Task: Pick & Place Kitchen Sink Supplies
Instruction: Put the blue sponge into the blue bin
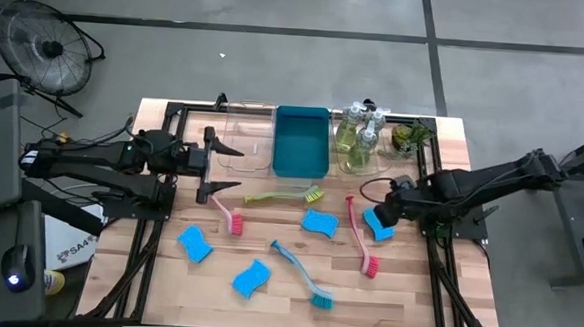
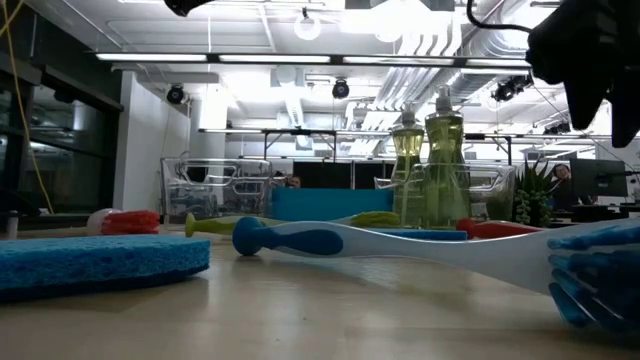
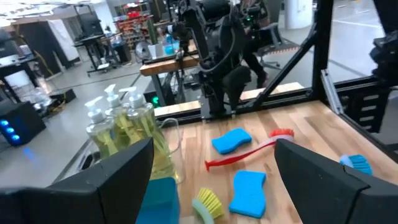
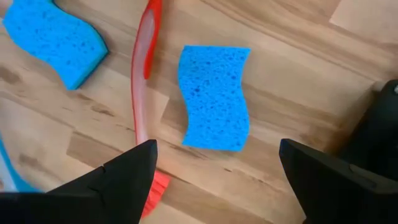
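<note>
Right end effector [image 1: 385,210]: hangs fingers spread over a blue sponge [image 1: 377,225], to the right of and nearer the front bench edge than the blue bin [image 1: 301,141]. Grips nothing. Left end effector [image 1: 217,165]: likewise spread and empty, waits just left of the blue bin, in front of the clear tray [image 1: 248,138].

Hidden or cut off:
- From above, covers part of the blue sponge with the right arm; shows it whole in the left wrist view and in the right wrist view [image 4: 214,96], flat on the wood between the two dark fingers and apart from both.
- Crops the red brush [image 4: 144,81] there, bristle end half behind one finger.
- Cuts a dark shape at the low view's top right corner; it is the right arm.
- Blurs the teal brush [image 2: 400,245] and a near sponge [image 2: 95,260] in the low view, masking most of the bench behind them.

Seen, by view:
- From above: full layout. Pump bottles [image 1: 358,137] just right of the blue bin; yellow-green brush [image 1: 285,195] directly in front of it; pink brush [image 1: 226,213] front-left of it; second sponge [image 1: 319,222] in front of it, beside the red brush [image 1: 360,237]; teal brush [image 1: 301,274] and two more sponges [image 1: 195,244] [image 1: 251,278] farther toward the front.
- Left wrist, low and high views: bottles' pump heads and yellowish liquid [image 3: 124,124].
</note>
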